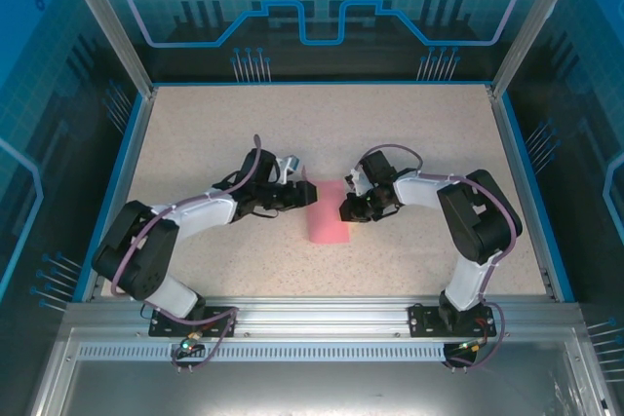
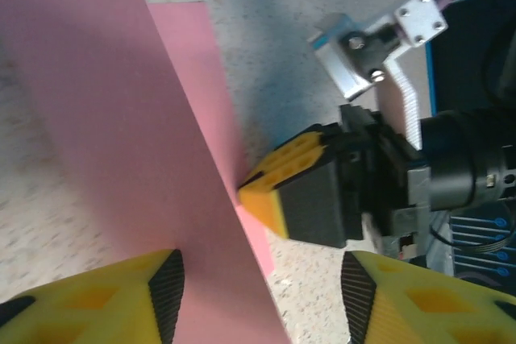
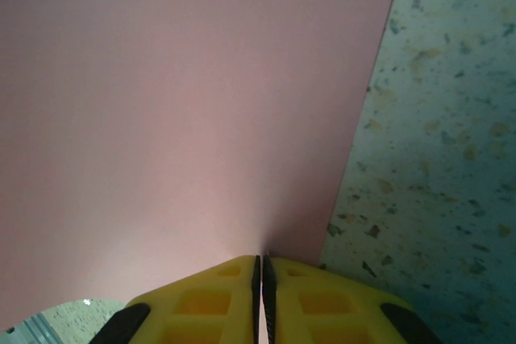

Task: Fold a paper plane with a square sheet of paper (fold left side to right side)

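Note:
The square sheet of paper [image 1: 329, 221] is pink and lies mid-table, folded over into a narrower strip. In the left wrist view one layer of it [image 2: 105, 118] rises at a slant over the layer below. My left gripper [image 1: 304, 192] is at the sheet's upper left corner. It is open, and the raised layer runs between its yellow fingertips [image 2: 262, 300] and past the left fingertip [image 2: 97, 304]. My right gripper [image 1: 349, 208] is at the right edge. Its jaws [image 3: 262, 262] are shut on the paper's edge [image 3: 185, 102], and its pinching tips [image 2: 270, 191] appear in the left wrist view.
The speckled beige tabletop [image 1: 409, 133] is ringed by a blue rim [image 1: 541, 211] and clear enclosure walls. Both arm bases are bolted to a metal rail [image 1: 322, 317] at the near edge. The two grippers are close together over the sheet.

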{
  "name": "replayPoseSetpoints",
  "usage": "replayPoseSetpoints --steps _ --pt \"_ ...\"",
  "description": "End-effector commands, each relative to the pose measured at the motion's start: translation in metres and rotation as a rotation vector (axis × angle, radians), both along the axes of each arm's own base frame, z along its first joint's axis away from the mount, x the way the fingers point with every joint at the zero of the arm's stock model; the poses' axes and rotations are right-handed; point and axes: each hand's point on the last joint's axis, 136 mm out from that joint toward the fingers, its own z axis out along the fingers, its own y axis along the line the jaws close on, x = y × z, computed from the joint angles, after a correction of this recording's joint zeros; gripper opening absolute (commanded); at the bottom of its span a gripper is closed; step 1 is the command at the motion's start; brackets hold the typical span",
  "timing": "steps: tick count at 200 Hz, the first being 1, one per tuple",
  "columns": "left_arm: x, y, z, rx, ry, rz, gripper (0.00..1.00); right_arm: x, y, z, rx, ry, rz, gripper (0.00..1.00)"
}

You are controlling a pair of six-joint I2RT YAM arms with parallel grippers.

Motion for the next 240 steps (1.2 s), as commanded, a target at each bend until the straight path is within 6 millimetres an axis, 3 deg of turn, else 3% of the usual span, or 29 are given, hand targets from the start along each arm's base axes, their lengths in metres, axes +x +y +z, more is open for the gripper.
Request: replayPoseSetpoints --steps 1,42,95,116,156,189,227,240 --pt "0.005 -0.023 0.009 -0.067 -0.003 -0.048 0.6 0.003 -0.001 0.004 0.035 -0.018 -0.024 0.15" --pt "0.009 -0.034 -0.004 -0.058 0.019 -0.059 0.55 0.011 -0.012 0.034 0.134 -0.077 -0.079 0.22" --pt "0.009 -0.034 -0.017 -0.023 0.039 -0.056 0.24 0.023 0.011 0.085 0.413 -0.113 -0.084 0.43" --pt "0.009 -0.035 -0.02 -0.016 0.042 -0.058 0.18 0.025 0.02 0.087 0.435 -0.099 -0.065 0.46" --pt "0.008 -0.035 -0.022 -0.011 0.046 -0.062 0.16 0.027 0.03 0.075 0.42 -0.061 -0.056 0.45" --pt "0.007 -0.036 -0.021 -0.012 0.043 -0.066 0.16 0.025 0.035 0.069 0.418 -0.04 -0.043 0.39" --pt "0.008 -0.031 -0.015 0.006 0.021 -0.046 0.16 0.022 0.027 0.061 0.353 -0.042 -0.04 0.09" --pt "0.008 -0.025 -0.011 0.023 0.004 -0.026 0.19 0.019 0.02 0.053 0.3 -0.031 -0.048 0.04"
